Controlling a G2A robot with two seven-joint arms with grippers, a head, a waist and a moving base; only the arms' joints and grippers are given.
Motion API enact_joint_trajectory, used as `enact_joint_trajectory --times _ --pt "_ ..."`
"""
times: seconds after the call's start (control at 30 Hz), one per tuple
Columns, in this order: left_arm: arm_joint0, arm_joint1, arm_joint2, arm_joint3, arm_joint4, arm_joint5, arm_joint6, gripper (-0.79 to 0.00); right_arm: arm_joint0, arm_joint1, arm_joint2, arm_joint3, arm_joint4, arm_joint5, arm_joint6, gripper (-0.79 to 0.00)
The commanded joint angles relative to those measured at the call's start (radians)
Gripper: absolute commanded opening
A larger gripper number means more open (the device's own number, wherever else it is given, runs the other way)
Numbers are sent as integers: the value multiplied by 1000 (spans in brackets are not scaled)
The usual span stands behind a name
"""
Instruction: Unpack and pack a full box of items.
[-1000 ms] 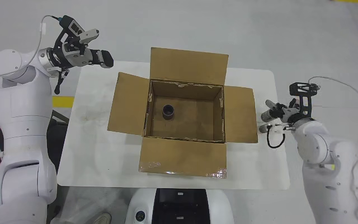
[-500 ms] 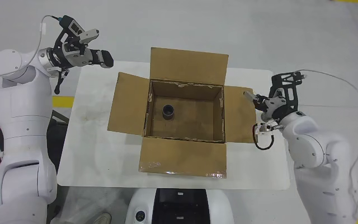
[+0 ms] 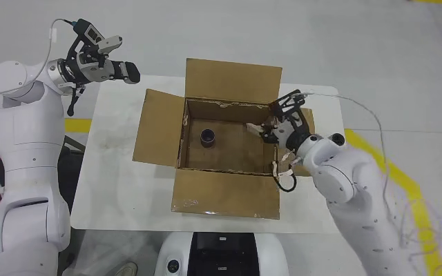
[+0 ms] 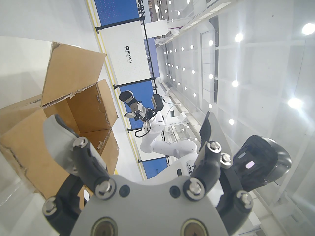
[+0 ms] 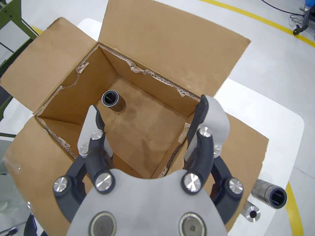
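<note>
Right wrist view: my right jaws hang wide above the box (image 5: 157, 92), the steel sleeve (image 5: 112, 100) upright on its floor near my left wall; a skewed descent could topple it. Two more sleeves (image 5: 269, 192) sit on the counter (image 5: 270, 128), which my arm hides from above. Left jaws wide, aloft

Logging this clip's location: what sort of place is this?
Probably a factory or industrial test hall: a high ceiling with rows of lights, a yellow floor line, blue partition panels.
</note>
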Motion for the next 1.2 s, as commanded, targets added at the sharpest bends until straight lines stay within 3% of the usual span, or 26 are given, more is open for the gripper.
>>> enact_joint_trajectory --times 0.0,0.53,1.17 --pt "0 0 0 0 0 0 0 0 32 -5 -44 20 0 -17 10 -86" --pt "0 0 0 0 0 0 0 0 220 -55 -274 217 39 -80 62 -77" --pt "0 0 0 0 0 0 0 0 448 -154 -497 563 15 -142 -18 -62"
